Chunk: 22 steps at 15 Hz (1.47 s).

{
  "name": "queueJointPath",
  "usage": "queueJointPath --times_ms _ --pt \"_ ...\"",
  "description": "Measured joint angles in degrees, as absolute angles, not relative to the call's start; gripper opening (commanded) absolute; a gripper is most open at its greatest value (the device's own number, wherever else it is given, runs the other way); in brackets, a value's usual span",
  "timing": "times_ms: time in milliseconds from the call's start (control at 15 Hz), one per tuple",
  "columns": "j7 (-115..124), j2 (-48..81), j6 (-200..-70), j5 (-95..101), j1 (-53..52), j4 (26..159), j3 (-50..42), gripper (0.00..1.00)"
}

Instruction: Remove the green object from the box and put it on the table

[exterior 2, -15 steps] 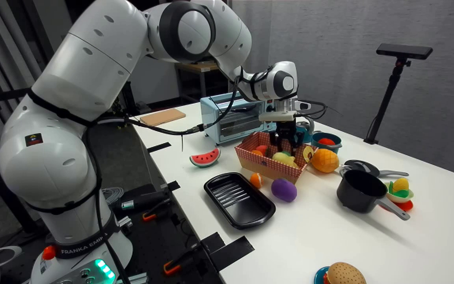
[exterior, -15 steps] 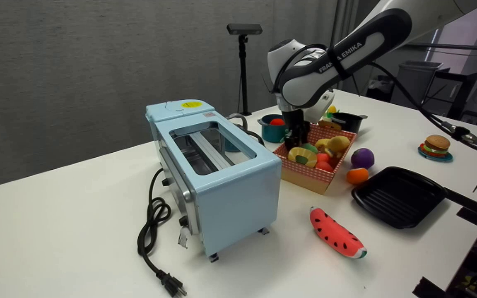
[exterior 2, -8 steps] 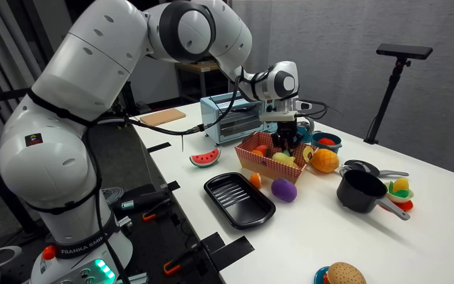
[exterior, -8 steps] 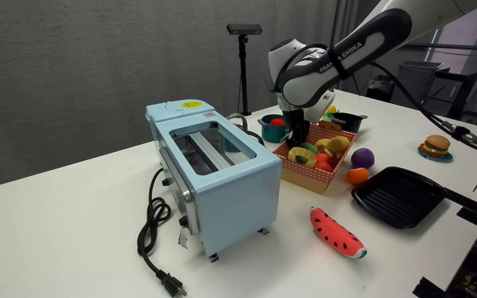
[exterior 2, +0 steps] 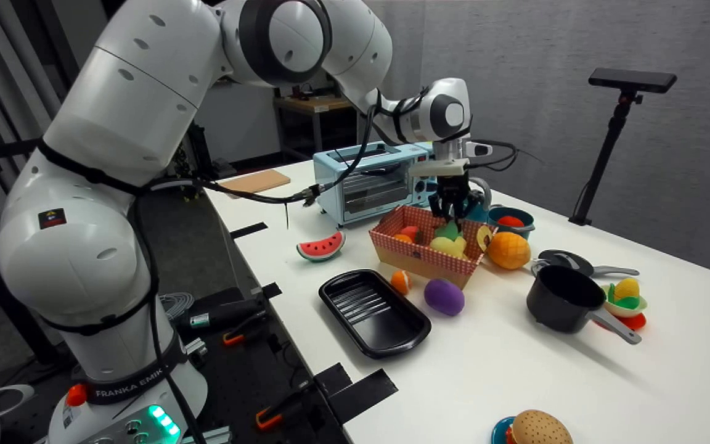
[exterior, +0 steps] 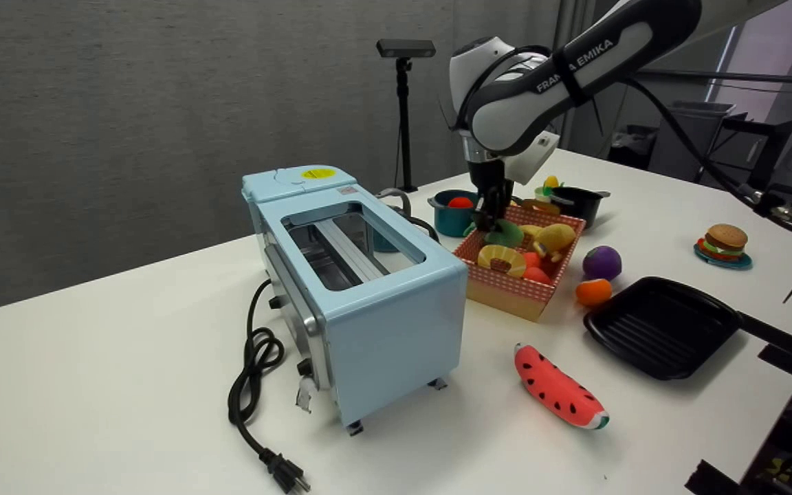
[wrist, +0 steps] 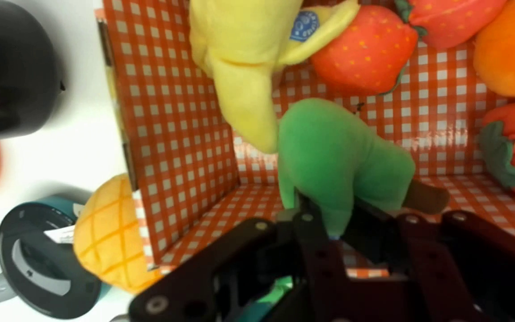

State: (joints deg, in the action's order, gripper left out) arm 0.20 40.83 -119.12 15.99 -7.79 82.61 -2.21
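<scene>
The green object is a soft pear-like toy with a brown stem. It also shows in both exterior views. My gripper is shut on it, with the black fingers pinching its near end. In both exterior views the gripper points down and holds it raised inside the box, near the rim. The box is tan with a red checked lining; its outer side shows in an exterior view. The white table lies under it.
The box also holds yellow toys, strawberries and a pineapple slice. Around it stand the blue toaster, teal pot, pineapple, purple toy, orange, black pan and watermelon slice.
The gripper's fingers have come together on the green object. The arm has then risen, lifting the green object upward; the box and the yellow toys in it have shifted slightly.
</scene>
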Motion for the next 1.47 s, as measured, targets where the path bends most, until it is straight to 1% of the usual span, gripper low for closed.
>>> queueJointPath --times_ms 267,600,1467 --pt "0.36 36.81 -119.13 15.69 -7.36 83.58 -2.21 0.04" --pt "0.63 31.27 -119.21 14.81 -5.9 87.78 -2.23 0.04" --pt "0.67 19.66 -119.7 8.09 2.57 99.18 -3.31 0.04"
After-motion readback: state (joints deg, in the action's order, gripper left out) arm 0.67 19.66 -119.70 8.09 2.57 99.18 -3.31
